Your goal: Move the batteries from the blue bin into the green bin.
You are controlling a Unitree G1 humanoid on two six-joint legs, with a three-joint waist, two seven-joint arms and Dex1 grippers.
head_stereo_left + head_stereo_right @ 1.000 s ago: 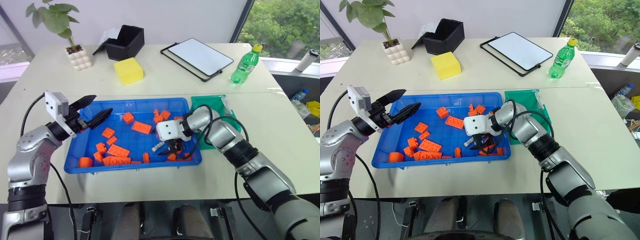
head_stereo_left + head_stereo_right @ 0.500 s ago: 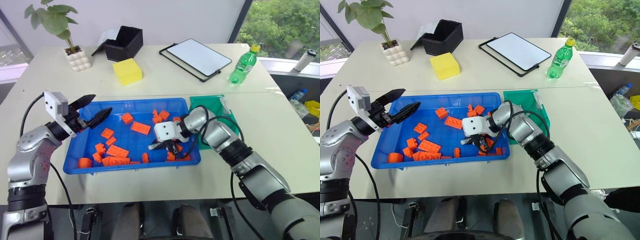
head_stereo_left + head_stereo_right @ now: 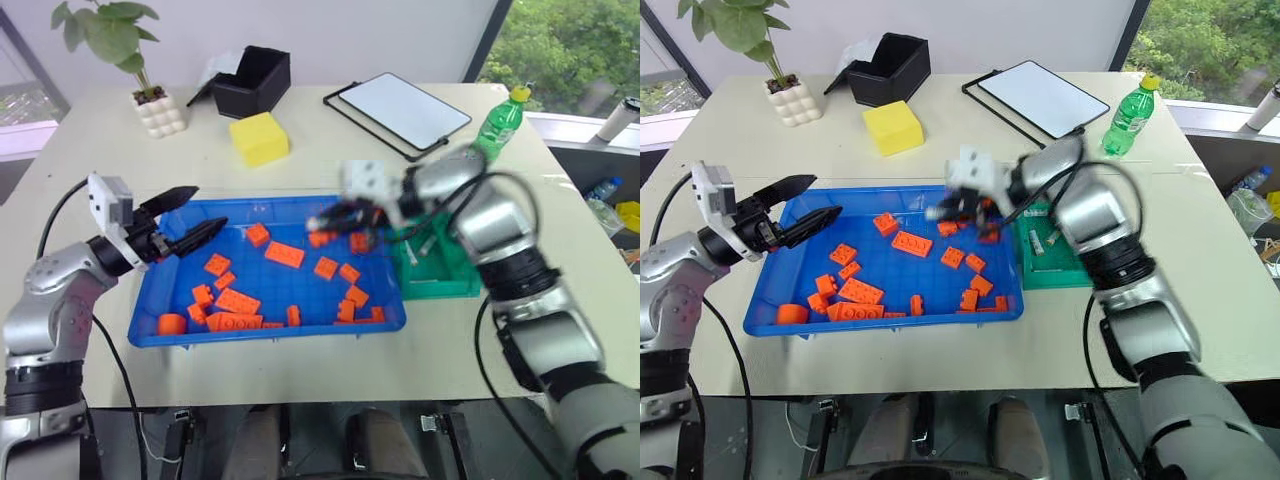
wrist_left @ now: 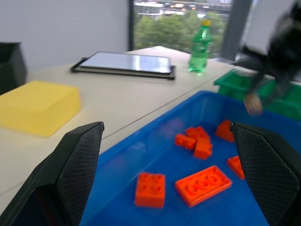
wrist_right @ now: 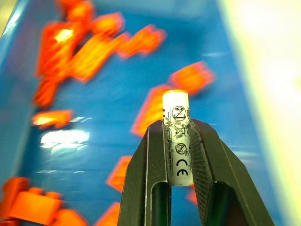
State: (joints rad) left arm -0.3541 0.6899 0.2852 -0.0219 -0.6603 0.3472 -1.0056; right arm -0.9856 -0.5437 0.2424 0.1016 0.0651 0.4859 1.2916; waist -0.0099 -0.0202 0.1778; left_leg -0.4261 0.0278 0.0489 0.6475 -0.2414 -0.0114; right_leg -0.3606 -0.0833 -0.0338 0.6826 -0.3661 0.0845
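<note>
The blue bin (image 3: 268,338) lies in the middle of the table with orange bricks (image 3: 283,254) scattered in it. My right gripper (image 5: 178,126) is shut on one of the batteries (image 5: 176,115), a whitish cylinder standing upright between the fingers. In the head views this gripper (image 3: 332,214) hangs blurred above the bin's far right part, close to the green bin (image 3: 440,290). A whitish cylinder (image 3: 1050,240) lies inside the green bin. My left gripper (image 3: 190,232) hovers open over the blue bin's left end, holding nothing.
On the far half of the table stand a yellow block (image 3: 258,140), a black box (image 3: 250,85), a white tablet in a black frame (image 3: 398,112), a green bottle (image 3: 503,125) and a potted plant (image 3: 150,105).
My right gripper shut on a battery in the blue bin's near right part, then rose with it toward the bin's far right corner. The left gripper has barely moved.
</note>
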